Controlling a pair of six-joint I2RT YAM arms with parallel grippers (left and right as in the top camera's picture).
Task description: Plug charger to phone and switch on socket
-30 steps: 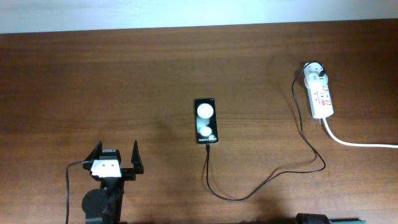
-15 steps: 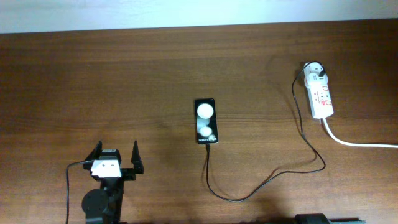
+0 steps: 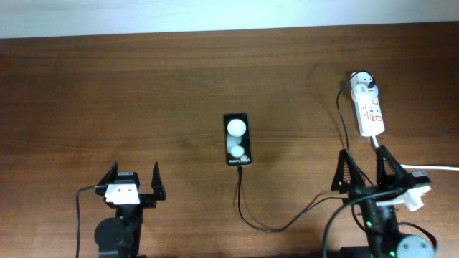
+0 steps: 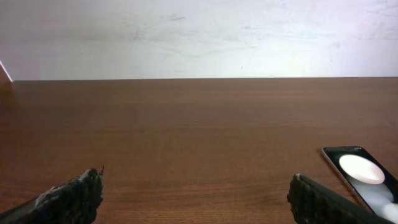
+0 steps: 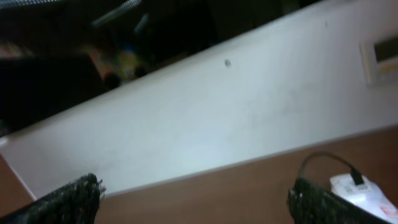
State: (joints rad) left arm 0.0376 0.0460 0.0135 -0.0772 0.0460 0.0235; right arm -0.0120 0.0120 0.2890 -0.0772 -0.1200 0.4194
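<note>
The black phone [image 3: 238, 139] lies flat at the table's middle, two white spots on its face; its corner shows in the left wrist view [image 4: 364, 180]. The charger's thin black cable [image 3: 254, 222] runs from the phone's near end in a loop to the round white adapter [image 3: 364, 86], which sits in the far end of the white socket strip [image 3: 371, 113]. The strip also shows in the right wrist view [image 5: 364, 191]. My left gripper [image 3: 134, 180] is open and empty at the near left. My right gripper [image 3: 363, 167] is open and empty, just in front of the strip.
The strip's thick white cord [image 3: 423, 167] runs off to the right edge, passing close by my right arm. A white wall [image 4: 199, 37] stands behind the table's far edge.
My right arm has come into the overhead view at the near right, its open gripper now just in front of the socket strip. The left arm, phone and cable have not moved.
</note>
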